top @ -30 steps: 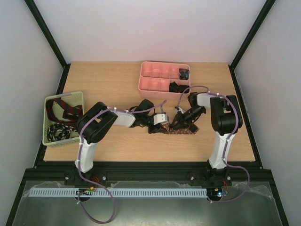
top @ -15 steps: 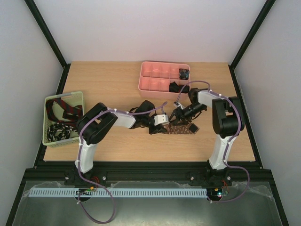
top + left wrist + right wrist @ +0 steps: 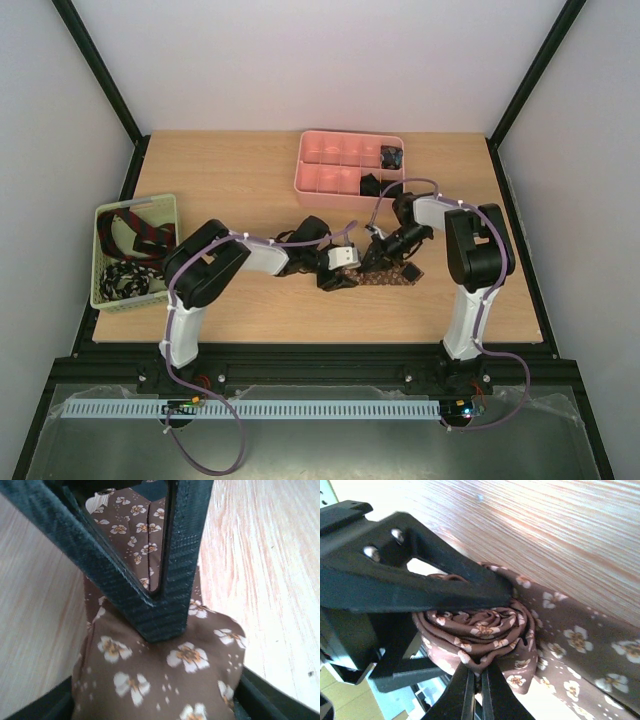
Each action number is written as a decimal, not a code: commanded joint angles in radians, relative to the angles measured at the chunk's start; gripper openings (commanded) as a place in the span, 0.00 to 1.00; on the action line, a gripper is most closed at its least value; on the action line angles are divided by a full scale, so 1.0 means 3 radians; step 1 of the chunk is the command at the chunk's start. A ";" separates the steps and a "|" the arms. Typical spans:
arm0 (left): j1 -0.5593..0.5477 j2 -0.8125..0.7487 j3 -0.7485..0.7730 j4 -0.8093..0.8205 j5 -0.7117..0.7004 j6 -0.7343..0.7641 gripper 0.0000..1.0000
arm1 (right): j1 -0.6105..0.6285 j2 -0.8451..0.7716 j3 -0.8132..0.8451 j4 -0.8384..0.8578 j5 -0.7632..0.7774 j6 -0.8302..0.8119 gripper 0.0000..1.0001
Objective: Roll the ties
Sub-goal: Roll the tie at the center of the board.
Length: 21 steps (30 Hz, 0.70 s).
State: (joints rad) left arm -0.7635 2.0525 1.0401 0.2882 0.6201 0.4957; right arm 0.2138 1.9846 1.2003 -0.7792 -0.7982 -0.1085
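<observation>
Left pincer [image 3: 342, 274] has its fingers set wide, the brown tie [image 3: 165, 680] filling the gap and touching both; right pincer [image 3: 377, 262], nearly closed, nips the core of the coil; over the last second it has come leftward and the flat tail on the table [image 3: 220, 180] has stayed about as long, so I judge this roll not yet finished; pale green basket [image 3: 98, 262] at left holds a red-striped tie [image 3: 148, 228] and a black-and-white tie [image 3: 124, 280]; pink tray [image 3: 350, 137] holds three black coils [image 3: 390, 156] in its right-hand compartments.

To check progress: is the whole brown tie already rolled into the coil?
No, a flat length of the brown tie extends beyond the coil.
</observation>
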 commanded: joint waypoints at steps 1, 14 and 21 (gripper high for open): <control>0.0002 0.0044 -0.0218 -0.0394 -0.0175 -0.0041 0.69 | -0.0027 0.0138 -0.0152 -0.0009 0.0511 -0.0047 0.02; 0.0193 -0.0822 -0.0586 0.0362 -0.0100 -0.0597 0.99 | -0.0135 0.0310 -0.0123 -0.0016 0.0838 -0.0241 0.01; 0.0345 -0.0661 -0.0202 -0.0342 0.0565 -0.0330 0.99 | -0.0068 0.0380 -0.0084 -0.0039 0.0693 -0.0327 0.02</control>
State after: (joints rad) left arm -0.6624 1.7962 0.8944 0.3130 0.6815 0.3443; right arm 0.1703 2.0338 1.1809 -0.8024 -0.6952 -0.1799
